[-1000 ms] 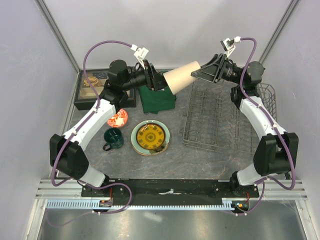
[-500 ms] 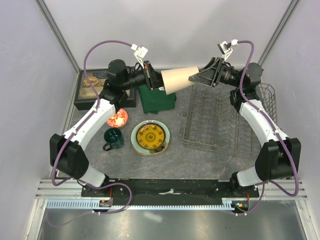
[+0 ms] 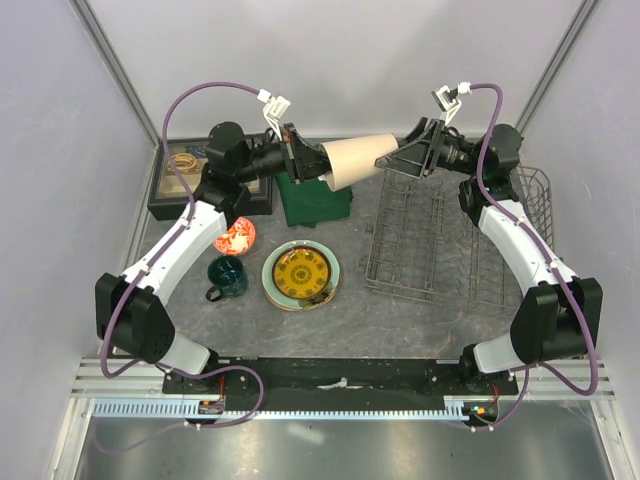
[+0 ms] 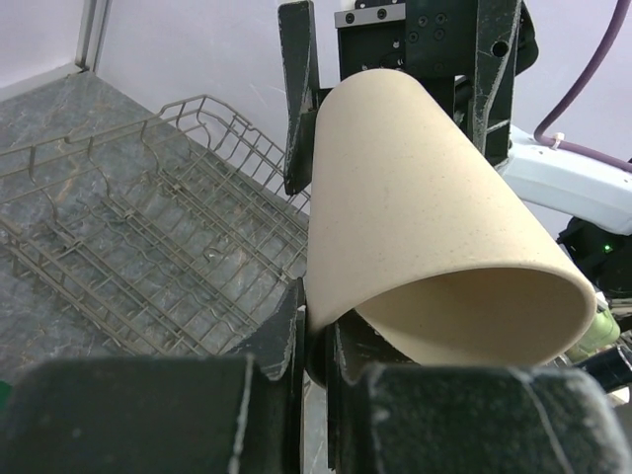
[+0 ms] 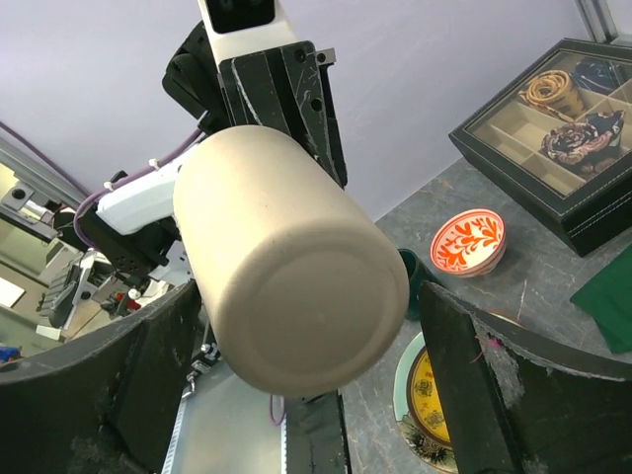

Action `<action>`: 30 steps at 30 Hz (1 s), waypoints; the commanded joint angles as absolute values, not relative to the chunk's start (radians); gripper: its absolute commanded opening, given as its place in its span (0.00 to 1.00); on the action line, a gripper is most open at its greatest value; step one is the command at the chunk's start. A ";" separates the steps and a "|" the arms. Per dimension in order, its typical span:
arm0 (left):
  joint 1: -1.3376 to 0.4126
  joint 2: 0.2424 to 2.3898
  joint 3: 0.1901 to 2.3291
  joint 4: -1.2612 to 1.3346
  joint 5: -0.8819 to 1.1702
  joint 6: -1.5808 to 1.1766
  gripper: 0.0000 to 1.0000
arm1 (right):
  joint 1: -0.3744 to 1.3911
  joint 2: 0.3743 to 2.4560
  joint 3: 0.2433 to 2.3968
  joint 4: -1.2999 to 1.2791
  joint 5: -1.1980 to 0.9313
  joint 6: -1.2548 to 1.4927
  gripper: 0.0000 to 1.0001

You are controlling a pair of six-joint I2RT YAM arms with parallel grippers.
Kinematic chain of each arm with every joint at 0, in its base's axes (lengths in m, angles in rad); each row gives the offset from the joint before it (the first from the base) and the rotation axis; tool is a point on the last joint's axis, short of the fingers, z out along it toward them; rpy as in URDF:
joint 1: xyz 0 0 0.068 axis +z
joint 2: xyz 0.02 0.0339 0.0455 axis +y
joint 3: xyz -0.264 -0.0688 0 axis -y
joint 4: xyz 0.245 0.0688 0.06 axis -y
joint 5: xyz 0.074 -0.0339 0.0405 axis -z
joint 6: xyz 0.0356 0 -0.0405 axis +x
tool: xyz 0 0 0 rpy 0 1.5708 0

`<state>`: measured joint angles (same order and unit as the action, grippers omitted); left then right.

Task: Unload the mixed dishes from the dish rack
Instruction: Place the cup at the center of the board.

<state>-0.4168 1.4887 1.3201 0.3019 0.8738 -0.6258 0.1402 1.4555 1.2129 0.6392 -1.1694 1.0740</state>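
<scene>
The beige tumbler [image 3: 355, 160] hangs on its side in the air above the rack's far left corner. My left gripper [image 3: 318, 165] is shut on its rim, one finger inside and one outside [image 4: 318, 336]. My right gripper [image 3: 385, 158] stands open around the tumbler's base [image 5: 296, 267], its fingers [image 5: 148, 375] apart from the wall. The grey wire dish rack [image 3: 420, 240] lies below on the right. On the table to the left sit the red-and-white bowl [image 3: 235, 236], the dark green mug [image 3: 227, 276] and the small yellow plate [image 3: 300, 272] stacked on the pale green plate [image 3: 272, 283].
A folded green cloth [image 3: 315, 200] lies under the tumbler. Behind the bowl, at the far left, stands a black compartmented tray [image 3: 195, 175]. A wire basket [image 3: 535, 195] hangs on the rack's right side. Grey walls close in on the left, right and back.
My left gripper closed on the tumbler's rim. My right gripper's jaws then spread off the tumbler's base. The tumbler shifted slightly left.
</scene>
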 commanded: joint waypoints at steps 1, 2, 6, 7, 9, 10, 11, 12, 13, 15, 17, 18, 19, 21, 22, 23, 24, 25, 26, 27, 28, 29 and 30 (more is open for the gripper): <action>-0.402 1.428 1.293 0.417 0.931 -0.680 0.02 | 0.126 1.433 1.215 0.653 -1.161 1.045 0.98; -0.400 1.419 1.278 0.423 0.933 -0.681 0.01 | 0.123 1.433 1.218 0.655 -1.163 1.048 0.98; -0.379 1.398 1.250 0.430 0.946 -0.669 0.02 | 0.107 1.437 1.232 0.686 -1.164 1.083 0.98; -0.371 1.391 1.247 0.423 0.945 -0.664 0.02 | 0.101 1.434 1.233 0.698 -1.166 1.095 0.98; -0.341 1.378 1.243 0.402 0.943 -0.657 0.02 | 0.098 1.436 1.236 0.701 -1.167 1.097 0.98; -0.328 1.371 1.247 0.384 0.940 -0.638 0.01 | 0.094 1.434 1.236 0.701 -1.169 1.097 0.98; -0.316 1.368 1.250 0.344 0.940 -0.626 0.02 | 0.094 1.430 1.233 0.700 -1.167 1.097 0.98; -0.290 1.358 1.255 0.312 0.939 -0.611 0.02 | 0.092 1.428 1.230 0.699 -1.169 1.097 0.98; -0.276 1.350 1.265 0.280 0.934 -0.570 0.01 | 0.091 1.425 1.229 0.698 -1.170 1.097 0.98; -0.235 1.330 1.290 0.128 0.919 -0.504 0.01 | 0.087 1.420 1.227 0.677 -1.170 1.085 0.98; -0.206 1.328 1.362 -0.030 0.893 -0.356 0.02 | 0.089 1.416 1.233 0.634 -1.172 1.040 0.98; -0.198 1.335 1.400 -0.213 0.875 -0.297 0.02 | 0.087 1.416 1.242 0.588 -1.172 1.025 0.98; -0.187 1.347 1.470 -0.309 0.849 -0.197 0.02 | 0.089 1.416 1.246 0.569 -1.170 1.006 0.98; -0.138 1.350 1.512 -0.493 0.827 -0.128 0.02 | 0.087 1.417 1.249 0.557 -1.169 0.996 0.98; -0.121 1.350 1.554 -0.547 0.803 -0.048 0.02 | 0.087 1.419 1.249 0.557 -1.167 0.996 0.98; -0.091 1.351 1.572 -0.599 0.790 -0.010 0.02 | 0.087 1.425 1.250 0.555 -1.166 0.996 0.98; -0.075 1.356 1.592 -0.661 0.782 0.042 0.01 | 0.087 1.425 1.255 0.555 -1.166 0.996 0.98; -0.063 1.362 1.636 -0.774 0.738 0.126 0.02 | 0.089 1.430 1.255 0.554 -1.167 0.997 0.98; -0.022 1.368 1.647 -0.823 0.729 0.159 0.02 | 0.087 1.433 1.258 0.552 -1.167 0.997 0.98; -0.002 1.368 1.654 -0.862 0.727 0.188 0.02 | 0.087 1.434 1.258 0.546 -1.167 0.997 0.98; 0.039 1.368 1.664 -0.937 0.720 0.243 0.02 | 0.087 1.436 1.258 0.545 -1.167 0.994 0.98; 0.082 1.371 1.669 -0.972 0.710 0.276 0.02 | 0.089 1.437 1.256 0.542 -1.166 0.989 0.98; 0.103 1.373 1.675 -1.006 0.700 0.308 0.02 | 0.087 1.436 1.256 0.528 -1.167 0.983 0.98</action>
<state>0.0082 1.3705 1.6276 -0.6971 0.7662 0.0467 0.0914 1.4521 1.2137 0.5358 -1.1694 1.0195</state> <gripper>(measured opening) 0.094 0.982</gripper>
